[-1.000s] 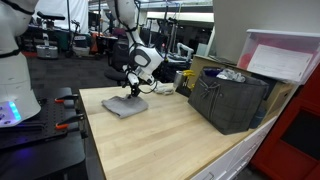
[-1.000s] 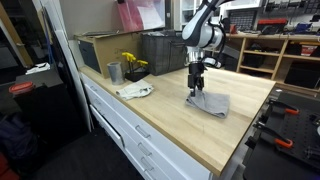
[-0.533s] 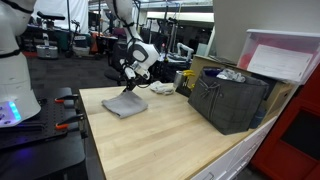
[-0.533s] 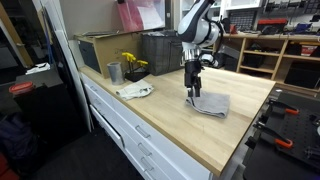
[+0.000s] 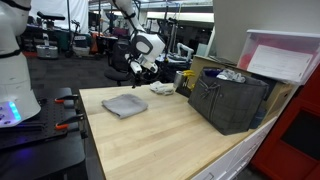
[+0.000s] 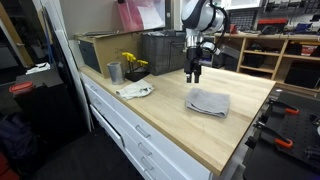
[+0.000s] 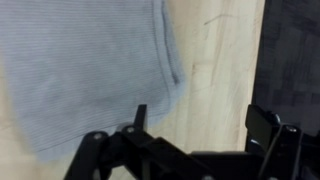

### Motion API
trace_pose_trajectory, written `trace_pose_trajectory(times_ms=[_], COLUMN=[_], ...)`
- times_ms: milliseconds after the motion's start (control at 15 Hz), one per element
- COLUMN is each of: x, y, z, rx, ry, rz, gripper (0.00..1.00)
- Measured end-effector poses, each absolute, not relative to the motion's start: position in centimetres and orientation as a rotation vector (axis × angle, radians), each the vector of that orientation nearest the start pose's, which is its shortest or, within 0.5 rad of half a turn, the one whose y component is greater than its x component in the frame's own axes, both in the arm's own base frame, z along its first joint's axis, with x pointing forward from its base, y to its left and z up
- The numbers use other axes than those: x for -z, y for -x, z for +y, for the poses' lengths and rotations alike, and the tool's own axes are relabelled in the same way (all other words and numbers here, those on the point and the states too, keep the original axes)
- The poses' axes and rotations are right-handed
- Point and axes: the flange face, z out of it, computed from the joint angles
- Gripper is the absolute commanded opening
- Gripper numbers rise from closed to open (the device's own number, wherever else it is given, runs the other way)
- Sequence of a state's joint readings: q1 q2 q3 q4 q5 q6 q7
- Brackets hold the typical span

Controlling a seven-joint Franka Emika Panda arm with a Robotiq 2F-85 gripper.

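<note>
Cloth (image 5: 124, 104): grey, finely ribbed fabric, folded flat rectangle on pale wood counter (image 5: 175, 140).
Tool (image 5: 137, 72): jaws wide, empty, above cloth's edge.

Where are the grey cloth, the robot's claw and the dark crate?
grey cloth (image 6: 208, 102): in an exterior view, the middle of the folded fabric.
gripper (image 6: 193, 77): in an exterior view, between its open fingertips.
dark crate (image 5: 228, 105): in an exterior view, its side wall.

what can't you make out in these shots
Contents of the dark bin: mostly hidden by its own wall, in an exterior view.
Rest of the grey cloth: cut off by the wrist view's left and top edges.
The white thing beside the cup: too small and blurred in an exterior view to name.
</note>
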State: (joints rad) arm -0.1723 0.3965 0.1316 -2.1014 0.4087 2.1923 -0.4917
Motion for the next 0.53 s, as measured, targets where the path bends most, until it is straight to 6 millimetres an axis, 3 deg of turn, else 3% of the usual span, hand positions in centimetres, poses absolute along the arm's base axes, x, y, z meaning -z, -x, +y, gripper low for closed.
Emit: trace_pose_trajectory(times_ms=[133,333,533], x=[-21.7,-21.1,-19.7], y=[-54.7,-52.9,-50.2], z=[-5.7,-12.9,-17.0], rx=[-0.21,-0.157,-0.157], ry=[2.786,2.872,2.904], rz=[-0.136,0.008,0.119], gripper=[1.0,1.0,1.0])
